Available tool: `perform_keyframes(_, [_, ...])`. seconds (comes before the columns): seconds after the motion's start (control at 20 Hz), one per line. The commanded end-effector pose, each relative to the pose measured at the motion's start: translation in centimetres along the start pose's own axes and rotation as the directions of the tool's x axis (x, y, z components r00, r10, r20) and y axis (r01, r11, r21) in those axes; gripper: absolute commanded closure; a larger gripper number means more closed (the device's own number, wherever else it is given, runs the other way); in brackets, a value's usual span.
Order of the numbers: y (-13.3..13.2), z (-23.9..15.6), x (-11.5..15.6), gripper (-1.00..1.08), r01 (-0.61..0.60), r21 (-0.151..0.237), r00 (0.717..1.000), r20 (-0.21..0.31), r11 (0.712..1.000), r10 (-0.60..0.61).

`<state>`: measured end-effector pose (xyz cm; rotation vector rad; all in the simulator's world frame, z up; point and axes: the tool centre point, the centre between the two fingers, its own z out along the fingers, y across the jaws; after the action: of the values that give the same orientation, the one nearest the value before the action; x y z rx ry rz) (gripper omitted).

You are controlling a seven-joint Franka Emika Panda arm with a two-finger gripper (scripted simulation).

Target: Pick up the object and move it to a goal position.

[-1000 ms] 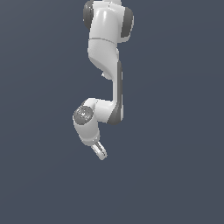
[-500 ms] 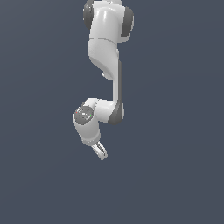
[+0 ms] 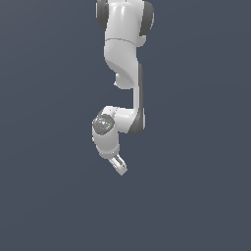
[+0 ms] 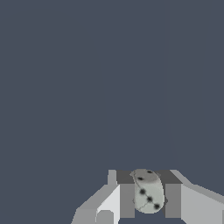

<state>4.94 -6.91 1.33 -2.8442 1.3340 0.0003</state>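
The hand [image 4: 148, 199] is closed on the object [image 4: 148, 194], gripping it between both fingers, probably for carrying it to the goal.

Both views are simulator renders with flat, even illumination over a uniform dark slate-blue background; no cast shadows fall on it. In the exterior view the glossy white jointed robot arm [image 3: 122, 73] is brightest on its upper surfaces and on the exterior view's left; shading darkens toward the exterior view's right and the undersides. Highlights are soft, without hard glare. Edges show mild pixel stair-stepping and slight softness. In the wrist view the pale grey-beige speckled roundish object [image 4: 148, 191] is diffusely lit, and the flat grey finger pads [image 4: 127, 200] carry blocky shading. No edge distortion is apparent.
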Motion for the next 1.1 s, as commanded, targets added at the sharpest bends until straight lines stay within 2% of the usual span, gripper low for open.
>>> perform_keyframes(0.0, [-0.3,-0.2,-1.6,1.08,0.001,0.000,1.000,0.000,1.000,-0.001])
perform_keyframes(0.25, [-1.2,-0.7,-6.1,1.08,0.001,0.000,1.000,0.000,1.000,-0.001])
perform_keyframes(1.05, [-5.2,-2.8,-24.4,1.08,0.001,0.000,1.000,0.000,1.000,-0.001])
